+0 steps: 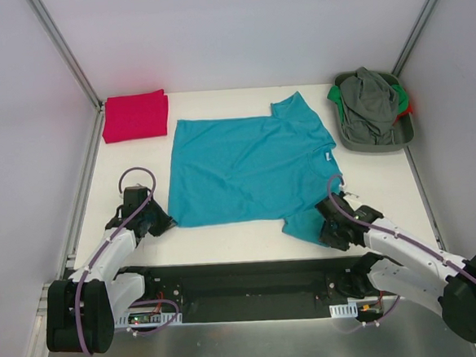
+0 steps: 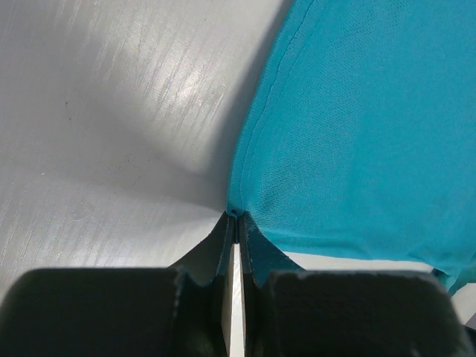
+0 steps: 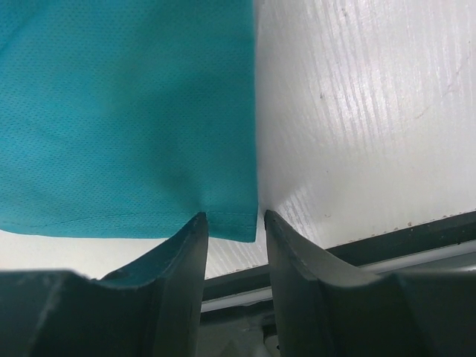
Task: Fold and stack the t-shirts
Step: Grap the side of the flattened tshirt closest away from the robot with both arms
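Note:
The teal t-shirt (image 1: 245, 168) lies spread flat on the white table, its small white neck label (image 1: 326, 157) at the right. The red t-shirt (image 1: 136, 116) lies folded at the back left. My left gripper (image 1: 161, 222) is at the teal shirt's near left corner. In the left wrist view the gripper (image 2: 235, 216) is shut, pinching the corner of the teal cloth (image 2: 357, 134). My right gripper (image 1: 329, 225) is at the near right sleeve. In the right wrist view it (image 3: 232, 217) is open, its jaws straddling the teal hem corner (image 3: 126, 111).
A grey tray (image 1: 383, 146) at the back right holds a heap of grey, green and red clothes (image 1: 368, 104). Walls with metal frame posts close off the left, right and back. A black base plate (image 1: 245, 280) runs along the near edge.

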Tool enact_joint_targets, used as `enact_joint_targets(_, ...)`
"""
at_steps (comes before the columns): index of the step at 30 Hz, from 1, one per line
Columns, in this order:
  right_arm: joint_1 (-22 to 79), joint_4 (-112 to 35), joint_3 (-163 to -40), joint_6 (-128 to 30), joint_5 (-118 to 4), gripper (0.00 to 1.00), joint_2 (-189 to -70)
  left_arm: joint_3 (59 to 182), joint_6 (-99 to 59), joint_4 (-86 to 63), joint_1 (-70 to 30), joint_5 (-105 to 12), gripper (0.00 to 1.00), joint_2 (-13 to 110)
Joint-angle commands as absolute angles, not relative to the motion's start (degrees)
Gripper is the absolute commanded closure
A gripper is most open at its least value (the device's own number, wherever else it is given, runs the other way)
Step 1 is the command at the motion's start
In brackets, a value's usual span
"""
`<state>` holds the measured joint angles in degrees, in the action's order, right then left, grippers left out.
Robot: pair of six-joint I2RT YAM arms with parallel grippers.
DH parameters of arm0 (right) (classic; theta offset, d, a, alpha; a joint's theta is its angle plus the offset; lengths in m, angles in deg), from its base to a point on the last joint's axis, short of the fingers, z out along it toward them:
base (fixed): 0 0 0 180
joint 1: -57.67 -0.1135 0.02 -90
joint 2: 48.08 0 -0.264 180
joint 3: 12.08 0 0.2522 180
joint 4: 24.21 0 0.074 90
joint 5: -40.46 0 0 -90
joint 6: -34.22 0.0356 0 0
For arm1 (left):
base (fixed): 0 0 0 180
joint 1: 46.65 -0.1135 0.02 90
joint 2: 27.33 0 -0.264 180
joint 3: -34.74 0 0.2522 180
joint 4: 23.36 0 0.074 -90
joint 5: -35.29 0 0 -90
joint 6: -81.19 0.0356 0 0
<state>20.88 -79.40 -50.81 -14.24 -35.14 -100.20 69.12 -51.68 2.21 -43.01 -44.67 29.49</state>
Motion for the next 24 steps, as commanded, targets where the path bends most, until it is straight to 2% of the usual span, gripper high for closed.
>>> enact_joint_targets(1, 20.58, -79.02, -52.56, -13.86, -33.45, 0.61, -101.34, 68.45, -51.0, 2.09, -43.31, -43.64, 1.0, 28.4)
enact_joint_targets(7, 20.58, -78.05, -52.82, -13.95, -34.24, 0.62, -102.13, 68.45, -50.91, 2.09, -43.31, -43.72, 1.0, 28.22)
enact_joint_targets(10, 20.58, -77.79, -53.0, -13.77, -34.94, 0.67, -102.57, 68.28, -51.09, 2.09, -43.31, -43.9, 1.0, 28.31)
enact_joint_targets(15, 20.58, -77.44, -52.21, -13.33, -35.39, 0.83, -101.17, 68.28, -51.17, 2.09, -43.31, -43.81, 1.0, 28.13)
enact_joint_targets(18, 20.58, -77.87, -51.33, -12.72, -36.44, 0.99, -98.63, 68.02, -51.26, 2.09, -43.31, -43.99, 1.0, 27.26)
enact_joint_targets(24, 18.83, -78.49, -49.22, -10.96, -45.65, 0.99, -90.37, 67.05, -52.75, 3.4, -43.31, -44.33, 1.0, 23.48)
